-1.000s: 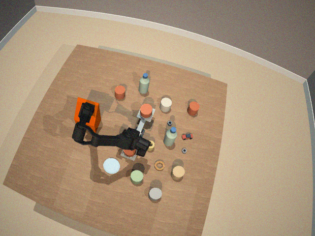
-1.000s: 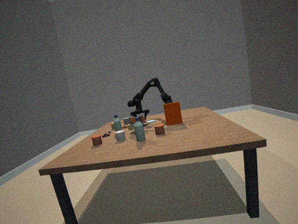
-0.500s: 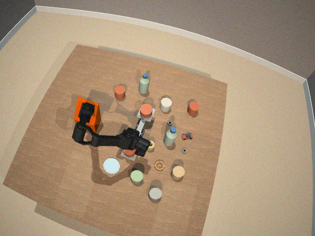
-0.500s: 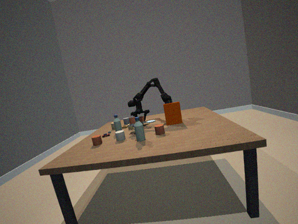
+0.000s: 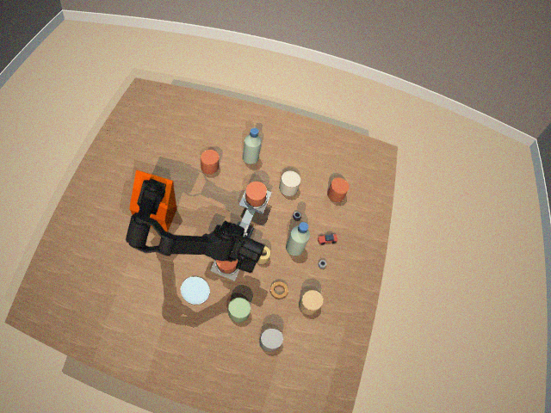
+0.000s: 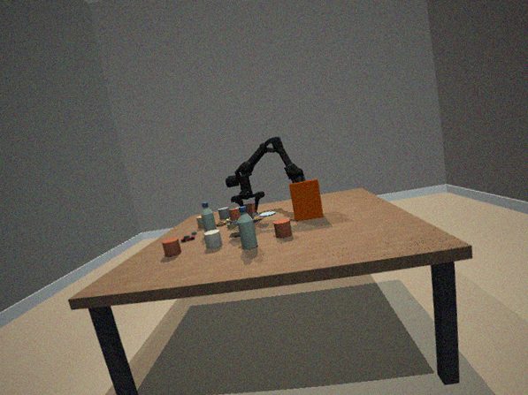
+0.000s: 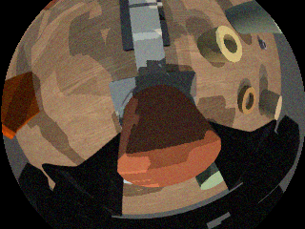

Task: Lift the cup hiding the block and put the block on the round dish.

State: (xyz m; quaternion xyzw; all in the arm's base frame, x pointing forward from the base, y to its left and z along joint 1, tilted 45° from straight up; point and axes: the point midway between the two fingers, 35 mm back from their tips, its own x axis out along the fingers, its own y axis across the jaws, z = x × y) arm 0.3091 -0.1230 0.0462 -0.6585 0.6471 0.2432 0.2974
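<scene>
The balance beam (image 5: 245, 220) (image 7: 149, 50) runs between two end plates; I cannot clearly tell its tilt. An orange-red cup (image 5: 256, 194) stands upside down on its far end. The matching cup (image 5: 226, 266) (image 7: 167, 164) is at the end beside the dish. My gripper (image 6: 245, 206) (image 7: 161, 130) is shut on this cup, a finger on each side, and the cup is at its plate; whether it touches is hard to tell. The block is not visible. The pale blue round dish (image 5: 195, 290) (image 6: 267, 214) lies near the held cup, with nothing on it.
A green cup (image 5: 239, 310), a yellow ring-shaped piece (image 5: 264, 255) (image 7: 229, 44) and an orange ring (image 5: 279, 289) (image 7: 248, 100) are near the held cup. A bottle (image 5: 297, 241) stands beyond the yellow piece. An orange panel (image 5: 153, 195) (image 6: 306, 200) stands by the arm's base.
</scene>
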